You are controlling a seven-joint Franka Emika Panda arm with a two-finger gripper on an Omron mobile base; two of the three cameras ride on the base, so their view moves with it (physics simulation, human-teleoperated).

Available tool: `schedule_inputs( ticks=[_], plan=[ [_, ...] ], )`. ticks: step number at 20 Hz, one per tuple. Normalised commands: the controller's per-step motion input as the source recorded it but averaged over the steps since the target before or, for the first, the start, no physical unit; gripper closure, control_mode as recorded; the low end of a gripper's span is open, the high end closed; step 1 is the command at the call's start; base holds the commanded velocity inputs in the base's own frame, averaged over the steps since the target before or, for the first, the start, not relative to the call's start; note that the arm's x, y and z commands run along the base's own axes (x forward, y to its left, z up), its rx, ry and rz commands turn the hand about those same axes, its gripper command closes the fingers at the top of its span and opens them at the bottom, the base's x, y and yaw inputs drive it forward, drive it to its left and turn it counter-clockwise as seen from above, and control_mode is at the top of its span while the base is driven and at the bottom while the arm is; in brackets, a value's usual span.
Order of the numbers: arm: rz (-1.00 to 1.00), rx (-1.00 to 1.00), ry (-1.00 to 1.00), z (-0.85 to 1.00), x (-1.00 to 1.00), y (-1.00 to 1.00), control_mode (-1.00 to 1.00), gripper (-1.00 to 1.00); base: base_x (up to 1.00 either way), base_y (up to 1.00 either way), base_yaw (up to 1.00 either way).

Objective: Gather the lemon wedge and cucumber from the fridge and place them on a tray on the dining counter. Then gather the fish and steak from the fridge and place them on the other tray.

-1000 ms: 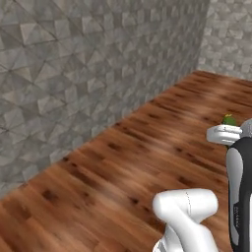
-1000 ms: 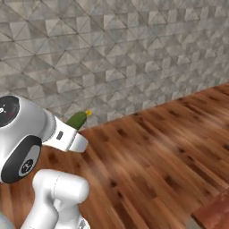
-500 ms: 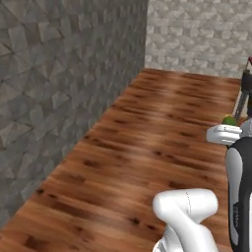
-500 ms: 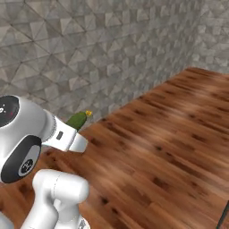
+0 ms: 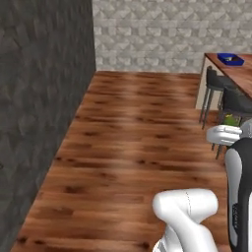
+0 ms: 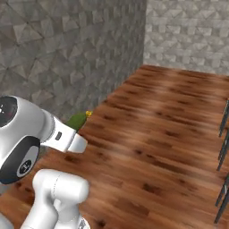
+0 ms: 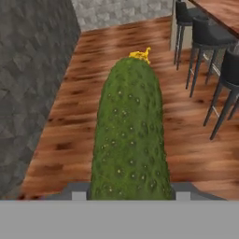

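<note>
A wood-plank floor (image 5: 133,123) spreads across the room, bounded by a dark grey stone-patterned wall (image 5: 39,98) on one side and a lighter stone wall (image 5: 147,34) at the far end. At the right edge of the left base view stands the dining counter (image 5: 235,74), reddish-brown on top with a beige side, and the hand view shows its wood top (image 7: 224,9) too. Dark stools (image 5: 216,91) line up against its near side; in the hand view they are tall, black-seated stools (image 7: 207,42) on thin legs, and in the right base view thin dark stool legs (image 6: 222,147) show at the right edge. On the far end of the countertop sits the small bright blue tray (image 5: 230,59) with a raised rim. The cucumber (image 7: 128,135), bumpy and green with a small yellow tip, stands between the two finger pads (image 7: 77,192) of the gripper (image 7: 127,193), which close on its lower end and carry it above the floor, well short of the counter. From the right base camera the cucumber (image 6: 77,120) pokes out past the white hand, yellow tip forward; from the left base camera a sliver of its green (image 5: 230,119) shows above the hand, in front of the stools.
</note>
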Motion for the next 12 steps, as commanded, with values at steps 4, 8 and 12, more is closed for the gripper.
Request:
schedule_inputs(
  ticks=[4, 8, 12],
  plan=[
    [0.0, 0.0, 0.0, 0.0, 0.0, 0.0, 1.0, 1.0, 0.99, 0.25, -0.43],
    [0.0, 0.0, 0.0, 0.0, 0.0, 0.0, 1.0, 1.0, 0.96, 0.07, -0.42],
    [0.0, 0.0, 0.0, 0.0, 0.0, 0.0, 1.0, 1.0, 0.86, 0.03, -0.46]
  ],
)
